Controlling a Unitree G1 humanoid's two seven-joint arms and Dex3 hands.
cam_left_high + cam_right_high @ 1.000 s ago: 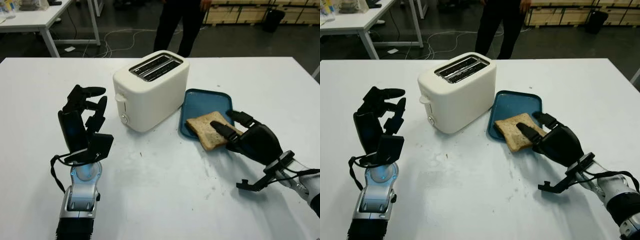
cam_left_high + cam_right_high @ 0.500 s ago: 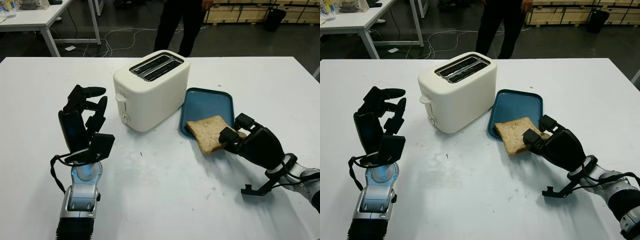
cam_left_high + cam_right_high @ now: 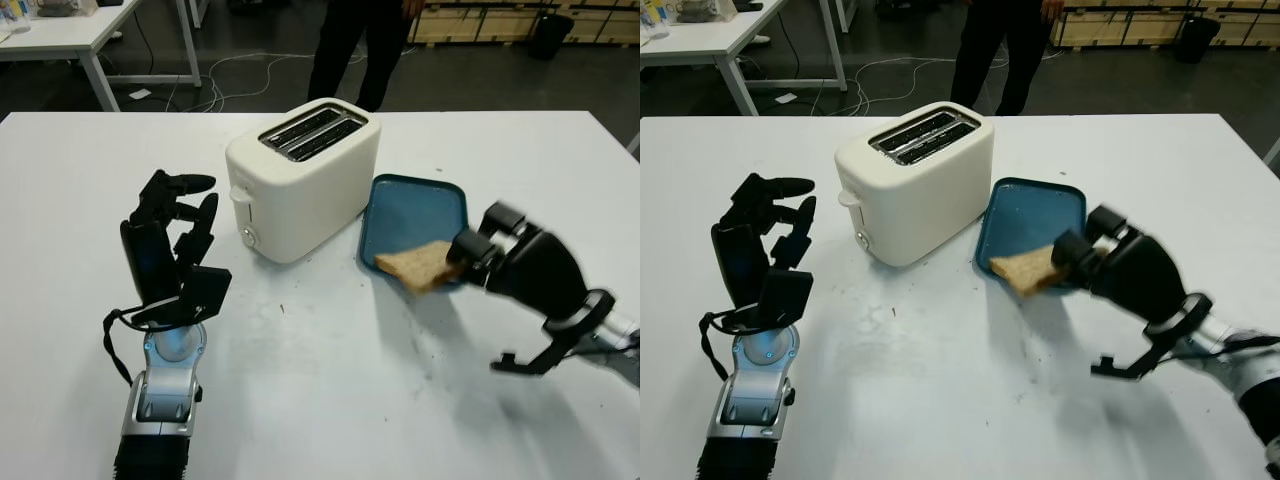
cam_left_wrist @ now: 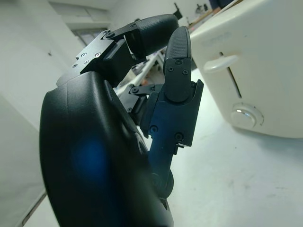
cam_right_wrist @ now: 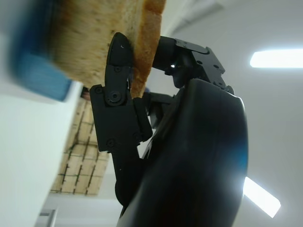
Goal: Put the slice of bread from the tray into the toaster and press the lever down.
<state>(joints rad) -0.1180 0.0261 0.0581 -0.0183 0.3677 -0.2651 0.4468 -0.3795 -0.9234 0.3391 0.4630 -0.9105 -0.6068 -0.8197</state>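
My right hand (image 3: 478,256) is shut on the slice of bread (image 3: 417,266), pinching its right end. The slice hangs tilted just above the front edge of the blue tray (image 3: 412,212). In the right wrist view the bread (image 5: 102,42) sits clamped between the black fingers (image 5: 117,94). The white toaster (image 3: 300,178) stands left of the tray with two empty slots on top; its lever (image 3: 240,196) and round knob face my left hand. My left hand (image 3: 170,235) is raised, nearly shut, left of the toaster, and its wrist view shows the lever (image 4: 224,62).
A person in dark trousers (image 3: 350,45) stands beyond the far table edge. A white side table (image 3: 90,30) and cables lie on the floor at the back left. The white tabletop (image 3: 330,380) stretches bare between my two arms.
My right hand has closed on the bread and lifted it off the tray, moving up and slightly right. The left hand has stayed in place.
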